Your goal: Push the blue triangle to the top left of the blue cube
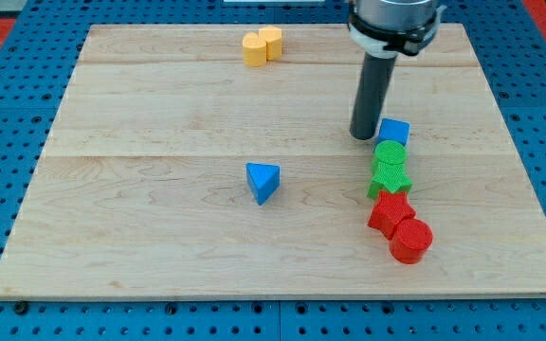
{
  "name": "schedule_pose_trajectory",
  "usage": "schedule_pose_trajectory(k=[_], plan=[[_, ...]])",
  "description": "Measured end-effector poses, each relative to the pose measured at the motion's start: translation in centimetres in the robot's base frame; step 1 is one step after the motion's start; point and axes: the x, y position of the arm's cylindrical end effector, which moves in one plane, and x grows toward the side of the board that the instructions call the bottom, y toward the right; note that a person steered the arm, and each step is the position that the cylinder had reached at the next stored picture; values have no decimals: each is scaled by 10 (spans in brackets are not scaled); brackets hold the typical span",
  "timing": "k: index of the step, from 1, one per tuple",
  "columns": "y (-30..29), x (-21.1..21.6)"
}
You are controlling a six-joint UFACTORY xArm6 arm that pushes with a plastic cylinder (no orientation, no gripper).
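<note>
The blue triangle (263,181) lies near the middle of the wooden board (159,237). The blue cube (395,131) sits toward the view's right, at the top of a column of blocks. My tip (363,136) is just left of the blue cube, close to or touching its left side, and far to the right of the blue triangle.
Below the blue cube run a green cylinder (391,153), a green star-like block (389,178), a red star-like block (390,211) and a red cylinder (410,240). Two yellow blocks (262,45) sit near the view's top edge.
</note>
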Motion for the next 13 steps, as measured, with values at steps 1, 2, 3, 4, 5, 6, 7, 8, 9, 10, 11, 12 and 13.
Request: schedule_pose_trajectory(k=[1,2,3,4,5,6,7,8,9,10,11,12,13], plan=[[-87,27],[-196,34],[-241,85],[-220,140],[-167,209],[-149,209],[-72,209],[-30,194],[-44,171],[-44,146],[-36,146],[-30,145],[-29,143]])
